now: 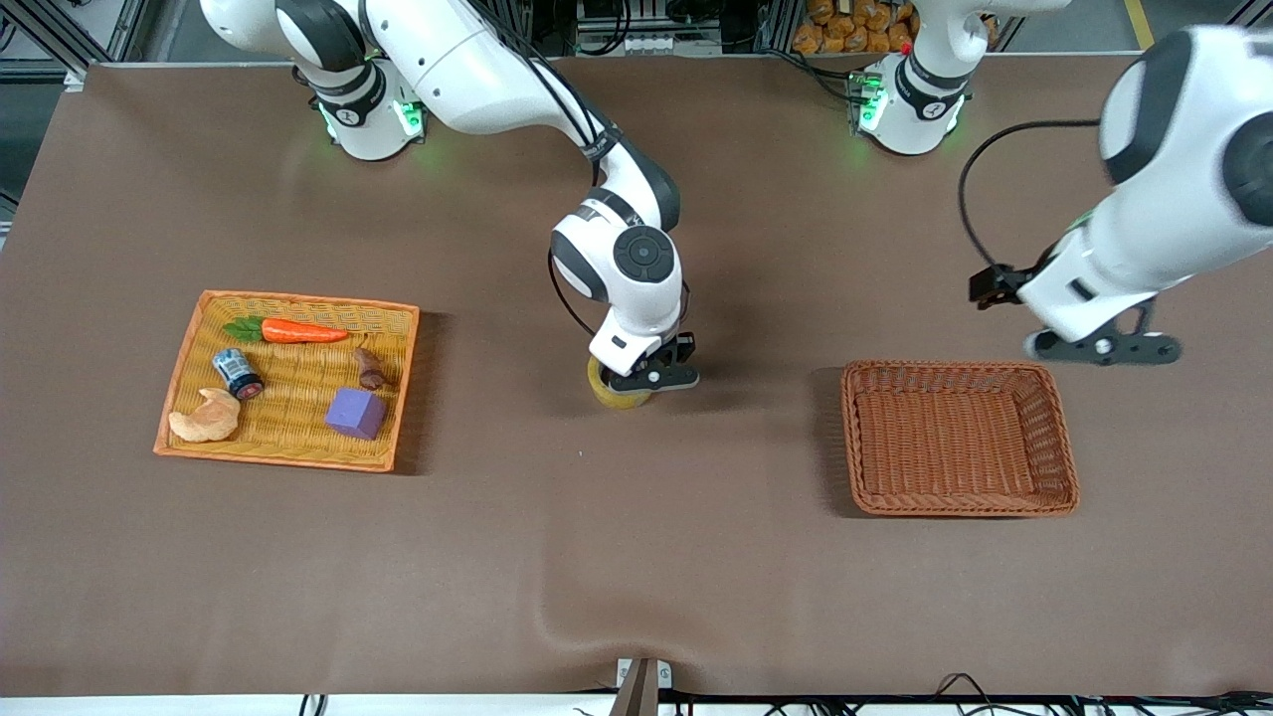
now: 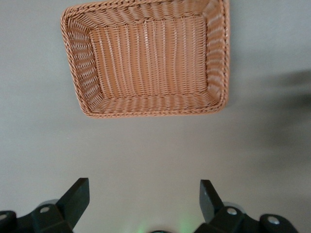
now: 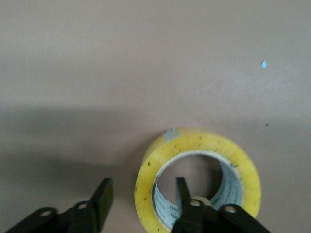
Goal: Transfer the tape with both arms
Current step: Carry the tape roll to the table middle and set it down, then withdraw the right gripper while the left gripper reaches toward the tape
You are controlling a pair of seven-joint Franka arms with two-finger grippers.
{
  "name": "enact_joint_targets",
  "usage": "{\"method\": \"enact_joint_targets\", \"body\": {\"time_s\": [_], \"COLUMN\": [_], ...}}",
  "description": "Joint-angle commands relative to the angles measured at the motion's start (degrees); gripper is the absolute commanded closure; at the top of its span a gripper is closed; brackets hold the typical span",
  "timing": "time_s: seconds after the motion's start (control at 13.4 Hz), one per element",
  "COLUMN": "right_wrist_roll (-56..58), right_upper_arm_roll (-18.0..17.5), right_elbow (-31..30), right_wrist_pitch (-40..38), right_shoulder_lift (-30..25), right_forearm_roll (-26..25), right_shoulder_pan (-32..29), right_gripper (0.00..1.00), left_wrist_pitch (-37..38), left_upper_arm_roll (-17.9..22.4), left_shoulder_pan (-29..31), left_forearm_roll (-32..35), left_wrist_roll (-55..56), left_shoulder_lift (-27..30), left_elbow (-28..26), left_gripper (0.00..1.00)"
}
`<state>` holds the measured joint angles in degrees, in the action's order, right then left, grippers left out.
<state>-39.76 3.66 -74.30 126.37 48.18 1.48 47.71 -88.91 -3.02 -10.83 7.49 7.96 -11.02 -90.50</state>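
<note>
The tape (image 1: 615, 391), a yellowish roll with a grey-white core, lies flat on the brown table near its middle. My right gripper (image 1: 651, 381) is down at it and open. In the right wrist view the gripper (image 3: 142, 187) straddles the wall of the tape (image 3: 204, 145): one finger (image 3: 182, 191) is inside the ring and the other finger (image 3: 103, 194) is outside, with a gap to the roll. My left gripper (image 1: 1104, 348) hangs open and empty over the table just past the brown basket's rim, at the left arm's end; in the left wrist view (image 2: 143, 187) nothing is between its fingers.
An empty brown wicker basket (image 1: 847, 438) sits toward the left arm's end, also in the left wrist view (image 2: 77, 63). A flat orange tray (image 1: 298, 300) toward the right arm's end holds a carrot (image 1: 298, 331), a small jar (image 1: 238, 373), a croissant (image 1: 207, 418) and a purple cube (image 1: 356, 412).
</note>
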Motion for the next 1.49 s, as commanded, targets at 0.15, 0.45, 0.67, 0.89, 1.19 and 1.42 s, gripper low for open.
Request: {"method": "enact_joint_targets", "body": {"time_s": [0.15,0.45,0.67,0.89,1.19,1.42], "right_wrist_roll": [9.9,22.9,28.4,33.3,37.4,41.9], "right_upper_arm_roll": [-0.6,1.1,1.1,1.3,1.3,1.3], "right_elbow": [-0.3,-0.7,-0.7,-1.1,-1.1,-1.2], "right_wrist_pitch": [-10.9,-26.1,-34.9,-36.7,-38.4,-41.4], "right_shoulder_lift": [-11.7,-22.9,-29.3,-33.0,-34.9,-35.1], "right_forearm_roll": [4.5,4.3,4.3,3.7,3.5,1.1], "right_shoulder_pan": [-12.2,-21.0,-28.4,-34.9,-44.1,-49.3], "right_gripper": [0.00,0.00,0.00,0.00,0.00,0.00], "left_wrist_pitch": [-4.4,-13.3,-20.3,-27.0,-30.0,-31.4], "left_upper_arm_roll": [-0.3,-1.0,-1.6,-2.3,-2.3,-1.9], "left_shoulder_pan": [-1.9,-4.4,-4.6,-7.7,-15.3,-20.4], "left_forearm_roll": [1.3,-1.9,-7.6,-10.7,-10.4,-9.4], "left_wrist_roll": [2.9,9.0,12.3,18.5,28.4,37.5], "left_shoulder_lift": [-5.8,-8.2,-8.1,-10.1,-17.1,-22.1], "left_elbow": [0.8,-3.1,-5.3,-5.6,-1.0,2.4], "left_gripper": [0.00,0.00,0.00,0.00,0.00,0.00]}}
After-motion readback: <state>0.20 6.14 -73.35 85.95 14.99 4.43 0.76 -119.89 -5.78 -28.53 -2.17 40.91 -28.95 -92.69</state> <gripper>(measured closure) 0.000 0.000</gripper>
